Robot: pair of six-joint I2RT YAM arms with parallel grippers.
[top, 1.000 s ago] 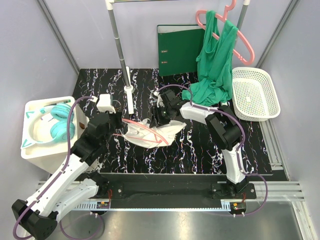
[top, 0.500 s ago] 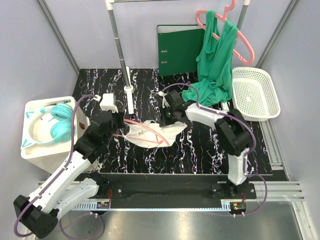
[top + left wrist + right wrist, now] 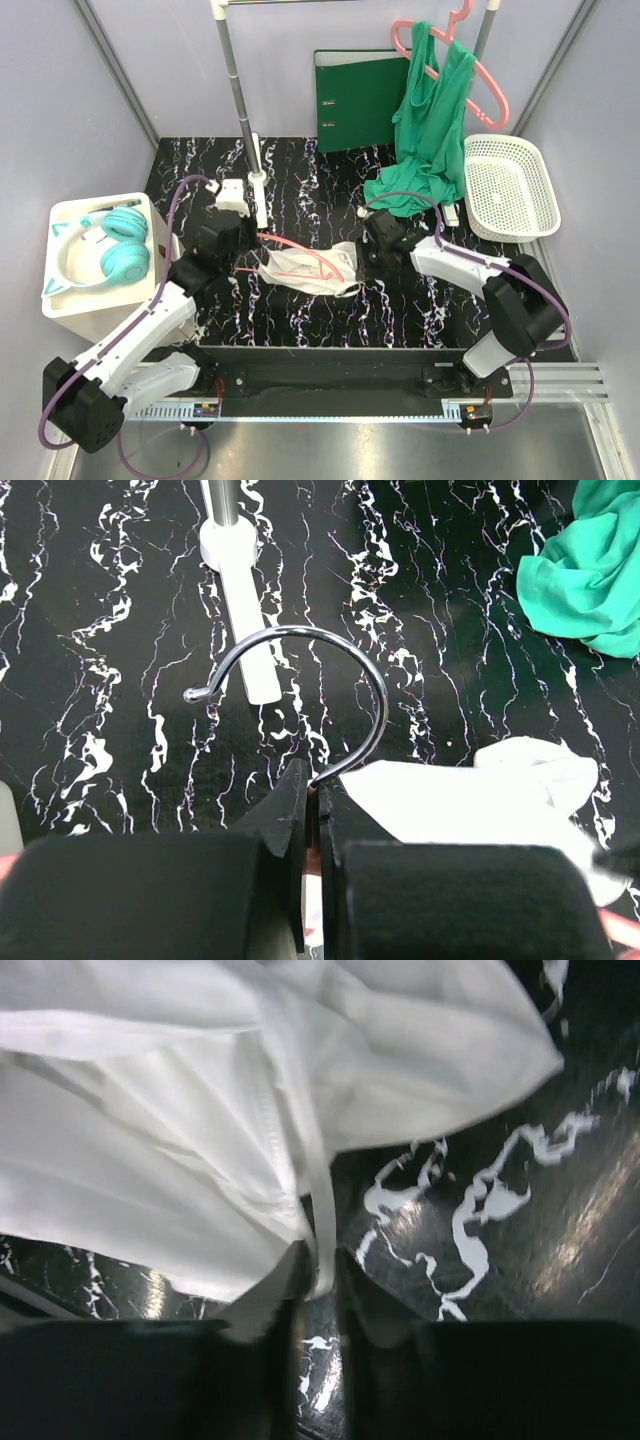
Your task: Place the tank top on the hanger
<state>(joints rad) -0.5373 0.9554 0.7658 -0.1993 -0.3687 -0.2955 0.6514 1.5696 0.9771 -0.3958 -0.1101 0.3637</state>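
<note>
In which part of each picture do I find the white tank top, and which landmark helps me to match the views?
Top external: the tank top lies crumpled at the centre of the table.
Left wrist: lower right, just right of the hanger hook.
Right wrist: it fills the upper part, with one strap running down into the right tool.
Shared landmark: the black marbled table under it, seen in all three views.

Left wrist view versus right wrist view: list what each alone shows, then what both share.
Left wrist only: the hanger hook, its base clamped in the left gripper, the rack foot and green cloth. Right wrist only: a strap pinched in the right gripper. Both: the white tank top on the marbled table.
</note>
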